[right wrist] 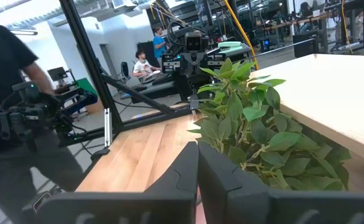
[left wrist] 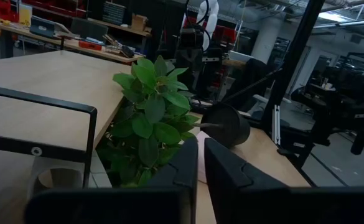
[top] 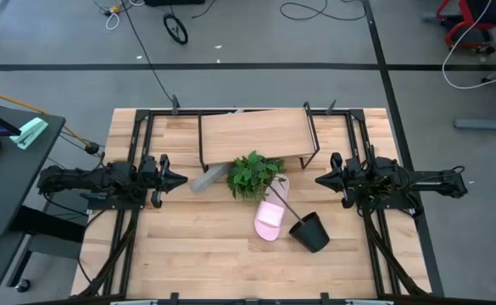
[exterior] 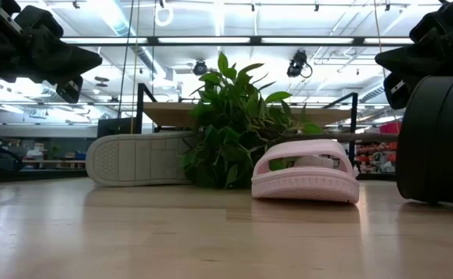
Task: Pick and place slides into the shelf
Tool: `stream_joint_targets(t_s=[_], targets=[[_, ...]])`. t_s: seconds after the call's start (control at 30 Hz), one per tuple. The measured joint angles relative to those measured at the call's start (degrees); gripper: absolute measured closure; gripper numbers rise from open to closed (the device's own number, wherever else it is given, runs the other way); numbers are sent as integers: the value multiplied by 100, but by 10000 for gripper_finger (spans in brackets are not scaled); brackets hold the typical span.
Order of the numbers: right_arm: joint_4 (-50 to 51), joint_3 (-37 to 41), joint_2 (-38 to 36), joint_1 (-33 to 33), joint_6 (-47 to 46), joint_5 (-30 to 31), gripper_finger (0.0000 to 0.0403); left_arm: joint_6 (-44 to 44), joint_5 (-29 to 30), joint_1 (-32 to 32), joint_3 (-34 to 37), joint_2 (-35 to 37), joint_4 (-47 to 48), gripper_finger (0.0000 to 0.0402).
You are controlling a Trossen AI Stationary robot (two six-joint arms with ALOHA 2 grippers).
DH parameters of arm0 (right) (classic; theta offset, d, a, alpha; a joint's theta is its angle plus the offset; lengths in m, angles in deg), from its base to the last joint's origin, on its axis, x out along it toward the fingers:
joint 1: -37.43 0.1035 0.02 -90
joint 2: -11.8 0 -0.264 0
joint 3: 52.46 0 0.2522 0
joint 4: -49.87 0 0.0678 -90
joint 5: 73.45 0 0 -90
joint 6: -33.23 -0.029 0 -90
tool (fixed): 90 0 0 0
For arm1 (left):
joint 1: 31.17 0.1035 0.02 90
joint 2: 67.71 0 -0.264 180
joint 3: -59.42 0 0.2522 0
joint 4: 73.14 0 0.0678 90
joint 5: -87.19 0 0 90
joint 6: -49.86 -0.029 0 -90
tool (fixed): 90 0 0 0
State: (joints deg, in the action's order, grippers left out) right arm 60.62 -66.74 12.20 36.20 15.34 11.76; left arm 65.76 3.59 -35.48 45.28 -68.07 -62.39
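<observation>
In the high view the shelf [top: 254, 134] sits in the upper middle of the bench [top: 188, 254], its light plank top slightly skewed and its black rod frame showing at both ends. Just below it, at frame centre, the green plant [top: 254, 174] lies on the bench, with its stem running down and right to the black pot [top: 310, 231], which is tipped on its side in the lower right of centre.

Two slides are visible. A pale pink slide [top: 271, 216] lies just below the plant, crossed by the stem, and just left of the pot. A light grey slide [top: 207, 178] lies at the plant's left edge, part of it under the shelf's front edge. In the low view the grey slide stands on its side with its sole facing the camera, left of centre, and the pink slide rests flat on its sole, right of centre, against the leaves.

The left end effector [top: 180, 179] hangs at mid-left of the frame, pointing toward the grey slide and apart from it; its fingers are almost pressed together, with only a narrow gap between them, and pinch nothing. The right end effector [top: 320, 180] hangs at mid-right, pointing at the plant, its fingers pressed together and empty. Beyond the bench, the right wrist view shows a person [right wrist: 4, 93] in dark clothing at the left edge.
</observation>
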Motion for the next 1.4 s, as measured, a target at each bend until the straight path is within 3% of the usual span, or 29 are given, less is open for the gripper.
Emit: stream_joint_targets(t_s=[1.4], targets=[[2,0,0,0,0,0,389,14,2,2,-2,2,-5,366]])
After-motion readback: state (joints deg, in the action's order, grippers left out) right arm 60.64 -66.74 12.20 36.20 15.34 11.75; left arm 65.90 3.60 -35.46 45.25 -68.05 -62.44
